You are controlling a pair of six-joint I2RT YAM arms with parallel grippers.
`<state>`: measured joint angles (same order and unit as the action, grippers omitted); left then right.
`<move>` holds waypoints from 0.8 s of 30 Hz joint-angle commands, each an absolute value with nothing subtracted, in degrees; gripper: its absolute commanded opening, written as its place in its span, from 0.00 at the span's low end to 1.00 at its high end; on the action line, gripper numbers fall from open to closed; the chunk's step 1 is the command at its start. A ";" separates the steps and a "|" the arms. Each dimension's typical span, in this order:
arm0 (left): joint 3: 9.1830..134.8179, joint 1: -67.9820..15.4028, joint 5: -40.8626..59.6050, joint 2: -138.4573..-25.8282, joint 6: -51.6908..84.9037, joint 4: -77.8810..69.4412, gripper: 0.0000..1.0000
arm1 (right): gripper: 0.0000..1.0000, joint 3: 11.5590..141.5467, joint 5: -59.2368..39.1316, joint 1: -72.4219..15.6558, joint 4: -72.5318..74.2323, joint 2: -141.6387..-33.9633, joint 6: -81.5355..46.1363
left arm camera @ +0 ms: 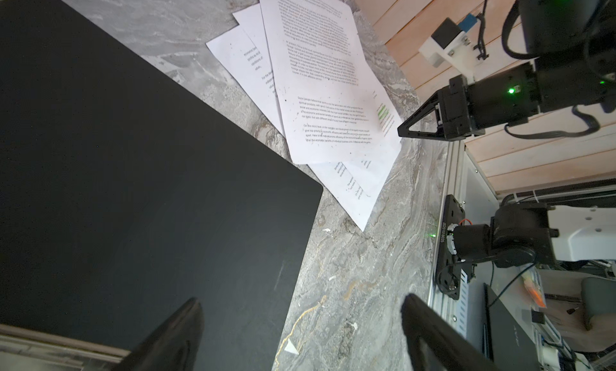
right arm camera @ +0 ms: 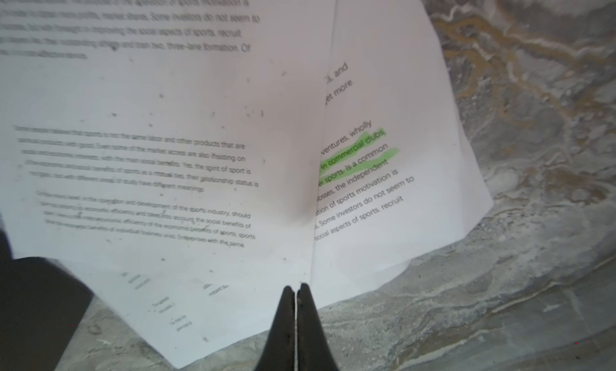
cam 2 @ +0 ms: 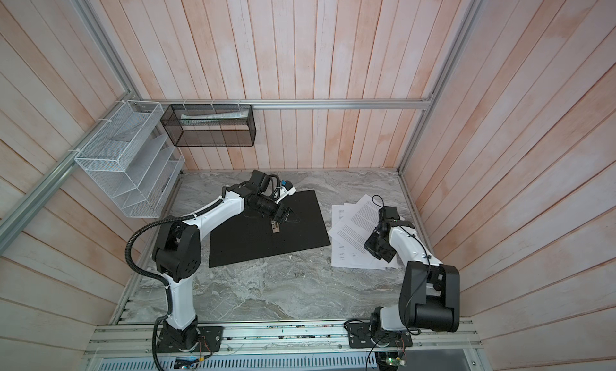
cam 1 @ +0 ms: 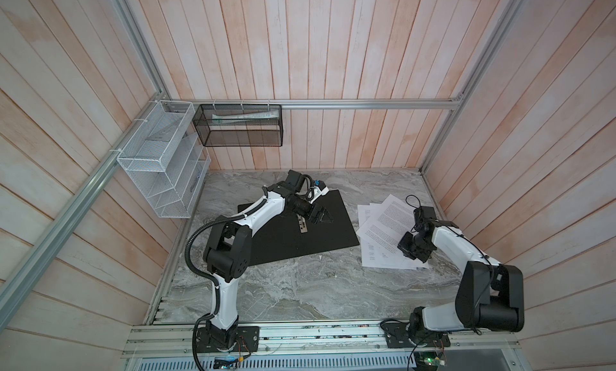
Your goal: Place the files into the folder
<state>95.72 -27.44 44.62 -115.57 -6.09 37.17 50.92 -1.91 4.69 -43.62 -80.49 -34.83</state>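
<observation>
The folder (cam 1: pixel 300 242) (cam 2: pixel 266 242) lies open on the marble table, black inside up, with its metal clip (cam 1: pixel 302 225) near the middle. My left gripper (cam 1: pixel 321 216) (cam 2: pixel 286 214) (left arm camera: pixel 300 306) hovers open over the folder (left arm camera: pixel 133 152) beside the clip, holding nothing. To the right, the files (cam 1: pixel 383 222) (cam 2: pixel 353 222) (left arm camera: pixel 326 86) are several white printed sheets fanned out on the table. My right gripper (cam 1: pixel 408 254) (cam 2: pixel 375 252) (right arm camera: pixel 295 287) is at their near right corner. It is shut on the edge of the top sheet (right arm camera: pixel 166 102), which is lifted a little.
A white wire mesh organizer (cam 1: pixel 160 159) hangs on the left wall. A black mesh basket (cam 1: pixel 238 126) hangs on the back rail above the table. Wooden walls close in the left, back and right sides. Bare marble (cam 1: pixel 316 286) lies in front of the folder.
</observation>
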 commanded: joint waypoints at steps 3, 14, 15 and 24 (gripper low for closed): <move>108.37 -29.91 45.43 -121.63 -6.63 40.54 0.97 | 0.36 54.06 -2.37 5.30 -45.21 -79.67 -35.33; 142.19 -36.11 42.04 -146.96 16.25 42.49 1.00 | 0.47 55.39 -1.84 15.28 -35.67 -83.58 -34.43; 143.13 -36.34 42.01 -148.21 17.89 42.01 1.00 | 0.47 55.54 -1.72 16.18 -35.20 -84.00 -33.95; 136.84 -38.80 37.53 -149.55 25.39 33.92 1.00 | 0.52 54.63 -3.92 23.91 -27.00 -87.34 -32.31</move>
